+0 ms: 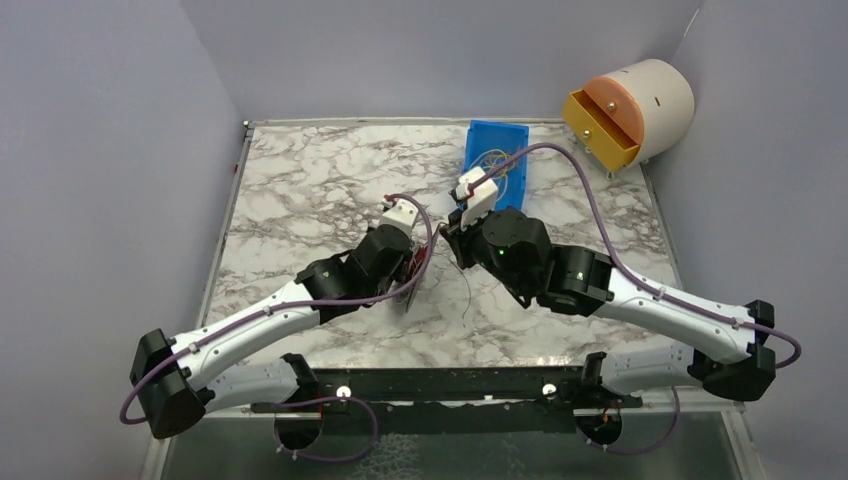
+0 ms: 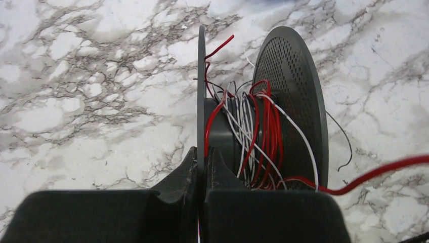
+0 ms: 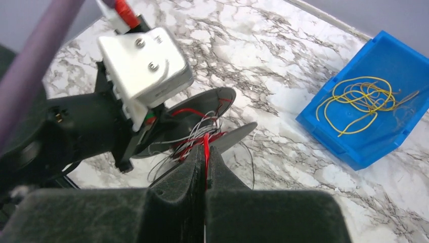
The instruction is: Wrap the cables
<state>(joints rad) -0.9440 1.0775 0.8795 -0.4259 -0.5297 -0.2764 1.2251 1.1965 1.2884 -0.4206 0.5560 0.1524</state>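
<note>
A grey spool (image 2: 288, 101) with two perforated round flanges carries thin red, white and dark cables (image 2: 263, 136) wound loosely on its hub. My left gripper (image 2: 205, 152) is shut on the spool's left flange and holds it on edge over the marble table. In the top view the spool (image 1: 415, 285) sits between both arms. My right gripper (image 3: 206, 152) is shut on a red cable (image 3: 206, 147) that runs from the spool (image 3: 202, 126) into its jaws. That red cable (image 2: 374, 174) leaves the spool to the right in the left wrist view. A thin dark strand (image 1: 465, 290) trails on the table.
A blue bin (image 1: 497, 160) with a tangle of yellow wire (image 3: 361, 98) stands at the back of the marble table (image 1: 300, 190). A cream cylinder with an open yellow drawer (image 1: 625, 110) stands beyond the back right corner. Lilac hoses run along both arms.
</note>
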